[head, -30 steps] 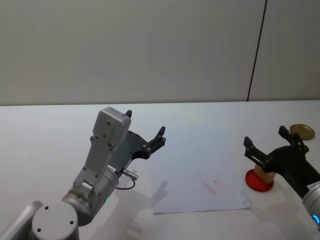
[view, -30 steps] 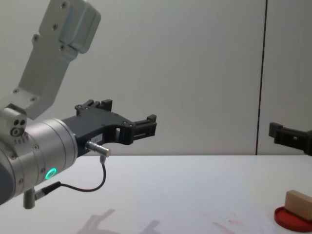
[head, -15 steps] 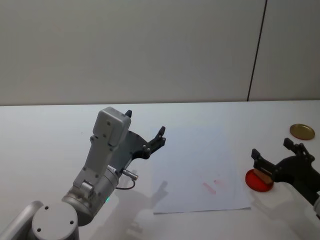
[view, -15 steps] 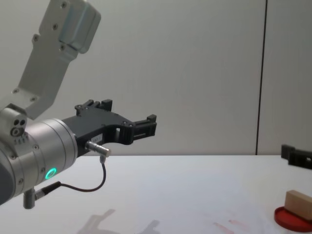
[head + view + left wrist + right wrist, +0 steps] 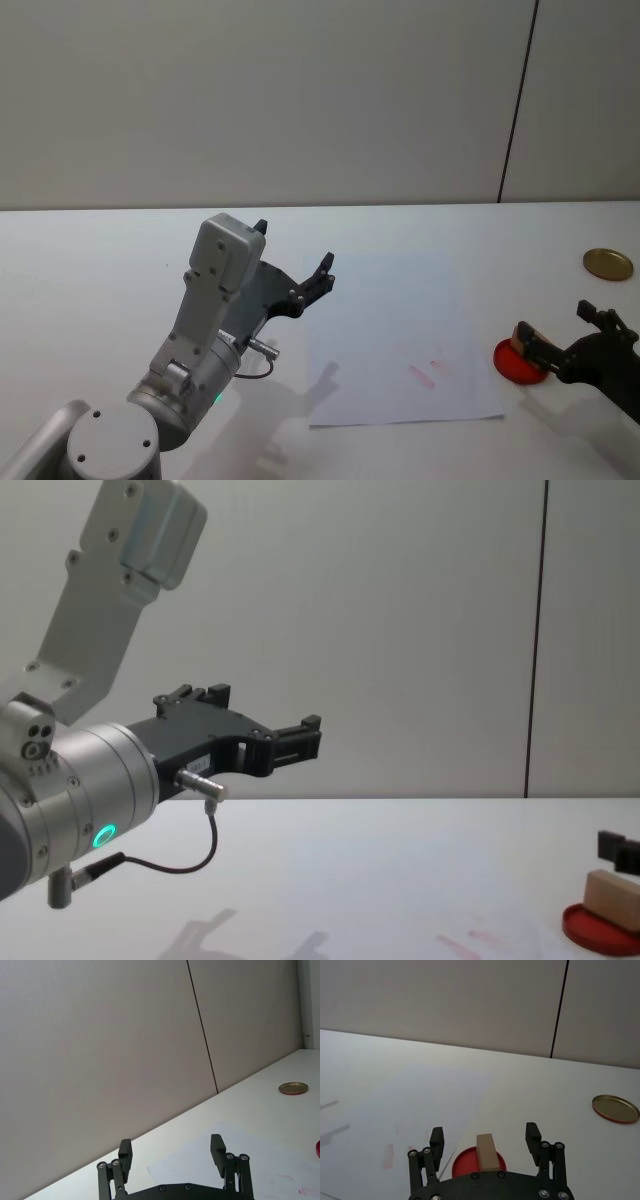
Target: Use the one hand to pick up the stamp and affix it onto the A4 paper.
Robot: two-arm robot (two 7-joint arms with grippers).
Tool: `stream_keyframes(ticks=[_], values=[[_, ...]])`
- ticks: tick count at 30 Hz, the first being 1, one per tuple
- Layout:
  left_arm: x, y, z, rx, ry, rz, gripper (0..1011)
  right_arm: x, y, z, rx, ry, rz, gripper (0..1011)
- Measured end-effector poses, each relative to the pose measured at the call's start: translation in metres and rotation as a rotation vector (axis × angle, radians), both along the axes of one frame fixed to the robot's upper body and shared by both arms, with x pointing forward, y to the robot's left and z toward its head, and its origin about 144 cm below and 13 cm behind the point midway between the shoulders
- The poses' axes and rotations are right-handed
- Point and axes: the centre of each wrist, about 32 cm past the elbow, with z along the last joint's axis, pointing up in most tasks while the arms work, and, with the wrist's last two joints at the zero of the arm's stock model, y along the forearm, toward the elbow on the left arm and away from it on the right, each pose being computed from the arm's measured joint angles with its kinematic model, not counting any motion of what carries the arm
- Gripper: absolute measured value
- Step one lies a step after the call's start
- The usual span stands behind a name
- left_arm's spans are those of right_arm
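Right pincer (image 5: pixel 485 1134): I see it low over the right side of the desk (image 5: pixel 100 280), jaws spread wide and gripping nothing, one finger on either side of the stamp.
Stamp (image 5: pixel 487 1152): it sits on the red disc (image 5: pixel 520 364), in the gap between the fingers; I see no contact with either one.
Stamp axis: it lies lengthwise along the pincer's reach, near end toward the palm and far end pointing away from it. The chest view shows its long side, roughly level.
Red disc: flat on the desk, just off the right edge of the A4 paper (image 5: pixel 390 320).
A4 paper: flat on the desk, with faint red marks (image 5: pixel 420 372) toward its near right corner.
Left pincer (image 5: pixel 292 248): held up in the air, left of the paper, jaws apart and empty.
Gold lid (image 5: pixel 607 264): far right of the desk, well apart from the disc.
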Motion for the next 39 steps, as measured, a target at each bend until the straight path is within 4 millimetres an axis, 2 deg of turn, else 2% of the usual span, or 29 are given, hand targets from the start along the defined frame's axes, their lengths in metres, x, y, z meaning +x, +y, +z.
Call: stream_keyframes(ticks=[15,17,21,22,26,29,30,31,34,37,39], values=[[0.0,0.0,0.0,0.0,0.0,0.0,993,0.01,-0.005,-0.015,-0.02,0.054,0.02,994],[0.0,0.0,0.0,0.0,0.0,0.0,993,0.012,-0.005,-0.018,-0.025,0.062,0.026,927],[0.0,0.0,0.0,0.0,0.0,0.0,993,0.014,-0.004,-0.02,-0.029,0.07,0.032,855],[0.0,0.0,0.0,0.0,0.0,0.0,993,0.015,-0.004,-0.021,-0.03,0.072,0.033,796],[0.0,0.0,0.0,0.0,0.0,0.0,993,0.016,-0.003,-0.023,-0.033,0.077,0.037,706],[0.0,0.0,0.0,0.0,0.0,0.0,993,0.016,-0.003,-0.025,-0.035,0.078,0.037,589],[0.0,0.0,0.0,0.0,0.0,0.0,993,0.016,-0.002,-0.025,-0.035,0.079,0.038,589],[0.0,0.0,0.0,0.0,0.0,0.0,993,0.016,-0.002,-0.026,-0.035,0.077,0.038,534],[0.0,0.0,0.0,0.0,0.0,0.0,993,0.016,-0.002,-0.027,-0.036,0.075,0.037,461],[0.0,0.0,0.0,0.0,0.0,0.0,993,0.016,-0.001,-0.028,-0.037,0.07,0.034,331],[0.0,0.0,0.0,0.0,0.0,0.0,993,0.016,-0.001,-0.029,-0.037,0.067,0.032,284]])
